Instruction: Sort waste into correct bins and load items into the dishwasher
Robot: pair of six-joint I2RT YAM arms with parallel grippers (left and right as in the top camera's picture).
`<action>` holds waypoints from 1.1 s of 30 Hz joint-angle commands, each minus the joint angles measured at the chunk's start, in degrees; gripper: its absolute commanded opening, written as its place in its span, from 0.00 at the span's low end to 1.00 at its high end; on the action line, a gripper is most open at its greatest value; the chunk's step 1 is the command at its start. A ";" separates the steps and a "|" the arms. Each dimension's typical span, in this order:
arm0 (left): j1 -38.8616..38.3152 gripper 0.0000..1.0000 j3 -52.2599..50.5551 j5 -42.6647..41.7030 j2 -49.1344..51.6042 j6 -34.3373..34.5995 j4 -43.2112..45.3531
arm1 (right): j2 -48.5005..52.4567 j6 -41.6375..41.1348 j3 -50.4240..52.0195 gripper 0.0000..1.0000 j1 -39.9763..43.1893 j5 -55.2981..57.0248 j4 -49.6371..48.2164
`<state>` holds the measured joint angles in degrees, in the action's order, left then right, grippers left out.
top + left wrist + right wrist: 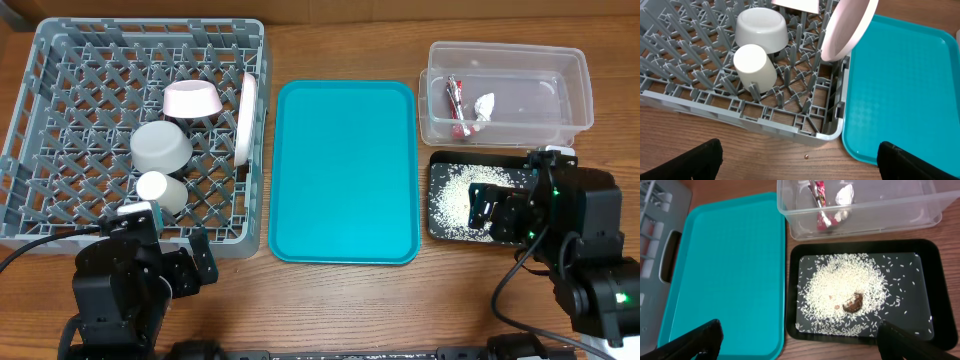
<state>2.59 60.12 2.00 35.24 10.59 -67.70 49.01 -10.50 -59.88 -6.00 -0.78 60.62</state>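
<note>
The grey dishwasher rack (60, 60) at the left holds a pinkish bowl (192, 98), a pale grey bowl (160, 146), a white cup (160, 190) on its side and a plate (246, 118) standing on edge. A clear tub (505, 90) holds the red-and-white wrapper (821, 200) and a white scrap (844, 195). Rice (840, 287) and a brown lump (854, 303) lie in the black tray (940, 280). My left gripper (800, 165) hangs open over bare wood before the rack's near right corner. Over the black tray's near edge, my right gripper (800, 342) is open and empty.
A teal serving tray (345, 170) lies bare between the rack and the two bins. A tiny brown crumb (806, 156) sits on the wood in front of the rack's corner. Both arms stand along the table's near edge.
</note>
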 commanded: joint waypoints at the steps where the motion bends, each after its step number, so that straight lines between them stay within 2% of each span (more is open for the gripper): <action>1: -0.37 1.00 -0.37 0.52 -0.39 0.15 0.17 | 0.87 -0.13 0.28 1.00 0.11 0.74 -0.26; 6: -0.37 1.00 -0.37 0.52 -0.39 0.15 0.17 | -0.39 0.31 0.46 1.00 0.11 0.79 1.01; 10: -0.37 1.00 -0.37 0.52 -0.39 0.15 0.17 | -4.94 1.92 2.99 1.00 0.11 0.74 -4.00; 25: -0.37 1.00 -0.37 0.52 -0.39 0.15 0.17 | -37.70 2.89 41.59 1.00 0.11 0.72 -47.58; 29: -0.37 1.00 -0.37 0.52 -0.39 0.15 0.17 | -43.10 2.93 51.52 1.00 0.17 0.74 -60.61; 33: -0.37 1.00 -0.37 0.52 -0.39 0.15 0.17 | -45.55 3.13 56.83 1.00 0.87 0.74 -66.45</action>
<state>2.59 59.59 2.00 35.24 10.59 -67.72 5.34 -7.70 -5.82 -5.93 -0.58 -3.81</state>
